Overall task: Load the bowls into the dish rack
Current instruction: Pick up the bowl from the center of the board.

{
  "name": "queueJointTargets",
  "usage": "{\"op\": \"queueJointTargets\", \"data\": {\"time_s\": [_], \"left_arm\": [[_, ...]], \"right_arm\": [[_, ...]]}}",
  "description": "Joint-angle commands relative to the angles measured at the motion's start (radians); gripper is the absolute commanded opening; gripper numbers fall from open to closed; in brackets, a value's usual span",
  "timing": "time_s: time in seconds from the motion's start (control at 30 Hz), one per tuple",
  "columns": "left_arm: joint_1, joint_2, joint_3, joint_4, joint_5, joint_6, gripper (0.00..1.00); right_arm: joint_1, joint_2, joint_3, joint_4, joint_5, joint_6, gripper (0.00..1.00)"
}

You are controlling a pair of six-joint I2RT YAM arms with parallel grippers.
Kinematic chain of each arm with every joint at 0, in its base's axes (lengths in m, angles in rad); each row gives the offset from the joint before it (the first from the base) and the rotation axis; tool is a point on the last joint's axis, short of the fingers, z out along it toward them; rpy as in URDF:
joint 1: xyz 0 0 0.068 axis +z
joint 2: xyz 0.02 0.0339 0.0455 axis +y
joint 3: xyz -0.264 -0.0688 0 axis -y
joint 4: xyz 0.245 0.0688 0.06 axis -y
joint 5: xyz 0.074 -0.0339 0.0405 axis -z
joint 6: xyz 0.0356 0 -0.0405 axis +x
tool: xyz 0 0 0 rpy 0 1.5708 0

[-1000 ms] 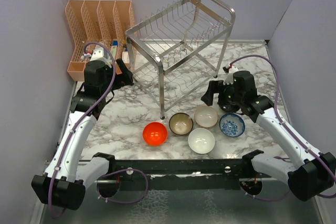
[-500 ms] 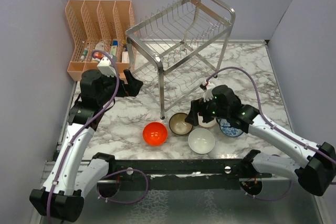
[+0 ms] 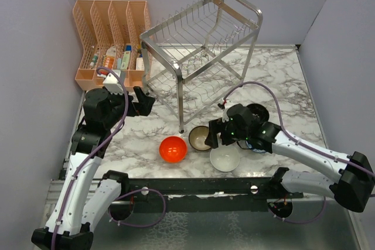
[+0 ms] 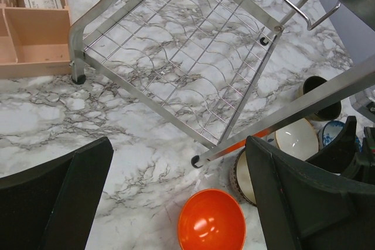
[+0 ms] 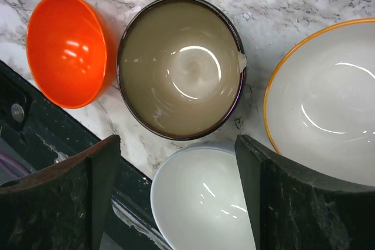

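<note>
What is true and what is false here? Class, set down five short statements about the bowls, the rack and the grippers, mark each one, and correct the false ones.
1. The dish rack holds no bowls. True.
2. The left gripper is shut on the red-orange bowl. False: it is open and empty, and that bowl sits on the table.
3. The right gripper is open above the group of bowls. True.
4. The white bowl is stacked inside the dark brown bowl. False: they stand side by side.
5. In the top view, the peach organiser stands left of the dish rack. True.
</note>
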Motion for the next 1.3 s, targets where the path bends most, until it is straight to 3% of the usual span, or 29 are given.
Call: {"op": "queueJointTargets", "data": {"time_s": [0.0, 0.8, 1.27], "left_arm": [[-0.001, -0.011, -0.016, -0.006, -0.025, 0.01, 0.99], [-0.003, -0.041, -0.049, -0.015, -0.029, 0.061, 0.99], [-0.008, -0.054, -0.06, -0.025, -0.048, 0.07, 0.99]], "right_arm": [[0.023, 0.049, -0.003, 0.017, 0.083, 0.049, 0.77], [0.071, 0.241, 0.05, 0.086, 0.238, 0.104, 0.66], [0.092, 0.316, 0.06, 0.111, 0.297, 0.138, 0.52]]}}
